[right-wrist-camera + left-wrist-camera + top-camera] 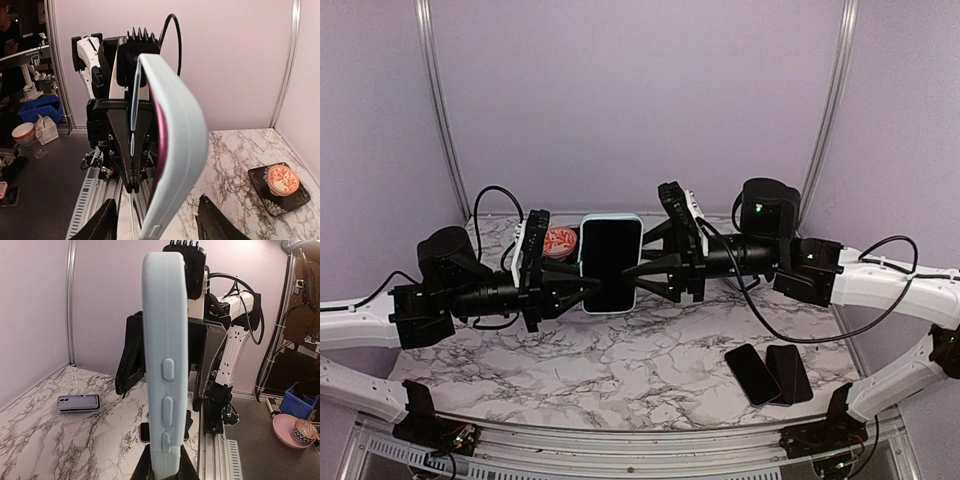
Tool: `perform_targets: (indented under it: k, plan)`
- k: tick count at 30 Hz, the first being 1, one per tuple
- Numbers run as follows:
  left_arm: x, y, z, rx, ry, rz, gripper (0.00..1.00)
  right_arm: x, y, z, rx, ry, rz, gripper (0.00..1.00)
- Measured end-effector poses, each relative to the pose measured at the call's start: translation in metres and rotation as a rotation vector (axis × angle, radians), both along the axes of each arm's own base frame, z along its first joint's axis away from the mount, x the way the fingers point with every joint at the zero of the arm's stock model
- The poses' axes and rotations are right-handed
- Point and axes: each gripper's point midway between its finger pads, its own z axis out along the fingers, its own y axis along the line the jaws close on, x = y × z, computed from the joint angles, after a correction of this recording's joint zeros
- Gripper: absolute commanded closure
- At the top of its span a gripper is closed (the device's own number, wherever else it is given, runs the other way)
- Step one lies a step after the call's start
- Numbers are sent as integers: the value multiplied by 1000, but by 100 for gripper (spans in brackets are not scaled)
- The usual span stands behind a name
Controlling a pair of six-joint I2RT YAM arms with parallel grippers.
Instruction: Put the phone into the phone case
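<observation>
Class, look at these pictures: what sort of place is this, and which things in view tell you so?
Probably a robot lab test booth: plain purple walls on a metal frame, a marble-pattern table with two arms bolted to it, and spare phones laid out as props.

The table (pixel 620 360) has a white marble pattern. Two dark phones (pixel 769 374) lie side by side near its right front. A small dark dish (pixel 560 243) sits farther back.

Soft, even light is cast across the lilac walls (pixel 640 90), with only faint shadows left on the marble table (pixel 620 370). Straight frame rails (pixel 445 150) are bowed toward the overhead view's edges. Close objects are rendered slightly soft in both wrist views.
</observation>
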Motion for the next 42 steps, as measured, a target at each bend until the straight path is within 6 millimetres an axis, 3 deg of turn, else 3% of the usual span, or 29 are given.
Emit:
perform_targets:
  k: [4,7,8,11,13,15,18,24,28,32,34,40,42]
  plan:
    - [0,1,-6,7,7,0,100,-3,2,13,31,-22,25,98]
    - [-1,2,-9,15,-20,0,100,-6,2,12,30,19,44,100]
    - [-2,3,-9,14,-26,0,96,-7,2,12,29,29,45,100]
    - [0,4,-9,13,-22,14,36,-6,3,10,25,42,44,100]
    - [7,6,-8,2,-4,57,18,1,5,-2,-9,70,11,100]
    - [17,12,-4,-11,8,123,10,11,5,-13,-40,105,-21,100]
    - [38,27,-4,-6,26,279,5,38,0,-36,-95,211,-98,100]
    - [93,71,-25,162,77,672,1,109,-27,-88,-162,480,-309,100]
    - [121,87,-23,256,88,821,1,141,-35,-149,-239,716,-389,100]
    - [136,93,-33,319,105,866,1,139,-34,-209,-333,922,-399,100]
    - [143,93,-43,357,119,875,1,135,-34,-228,-364,994,-398,100]
    - [153,100,-67,430,158,896,1,128,-35,-256,-396,1119,-395,100]
    - [155,103,-68,431,163,905,1,129,-37,-262,-398,1142,-402,94]
